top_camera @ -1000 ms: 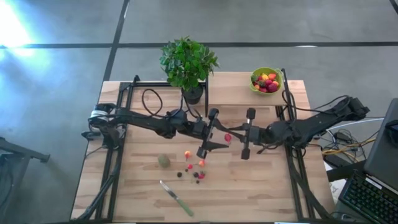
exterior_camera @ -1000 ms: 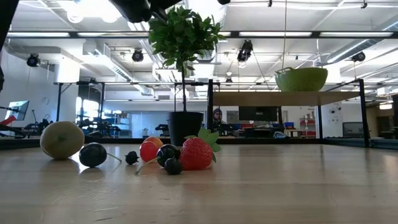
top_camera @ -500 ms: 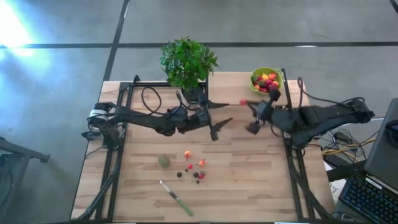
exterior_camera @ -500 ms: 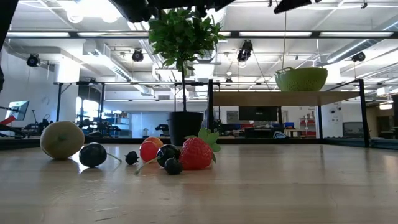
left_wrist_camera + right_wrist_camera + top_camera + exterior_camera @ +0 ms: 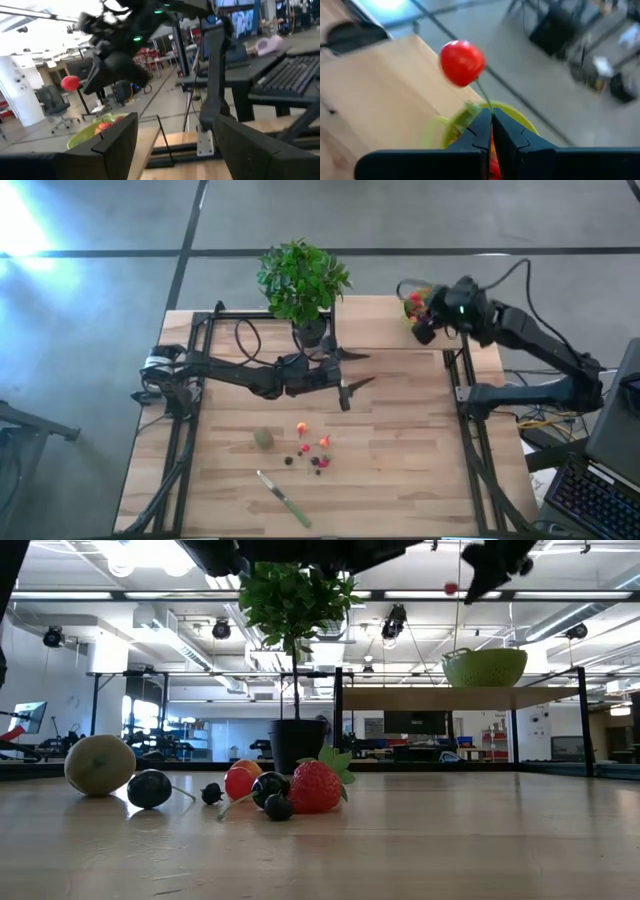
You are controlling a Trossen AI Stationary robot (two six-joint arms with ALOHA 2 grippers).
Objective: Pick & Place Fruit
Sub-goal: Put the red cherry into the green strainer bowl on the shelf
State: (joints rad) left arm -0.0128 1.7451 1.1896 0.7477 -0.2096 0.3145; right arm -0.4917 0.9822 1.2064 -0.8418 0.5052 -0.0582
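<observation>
Red cherry [image 5: 462,62] in raised right pincer [image 5: 491,120]

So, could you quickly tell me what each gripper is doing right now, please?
Left gripper: open, holding nothing, above the table's middle.
Right gripper: shut on the stem of a red cherry, over the green bowl.

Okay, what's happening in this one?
The right pincer, shut on the thin stem of a red cherry, holds it in the air by the green bowl of fruit at the table's far right corner. The left pincer hangs open over mid-table, holding nothing. On the wood lie loose fruits: a dull-green ball, a strawberry and dark berries, with a knife beside them.
</observation>
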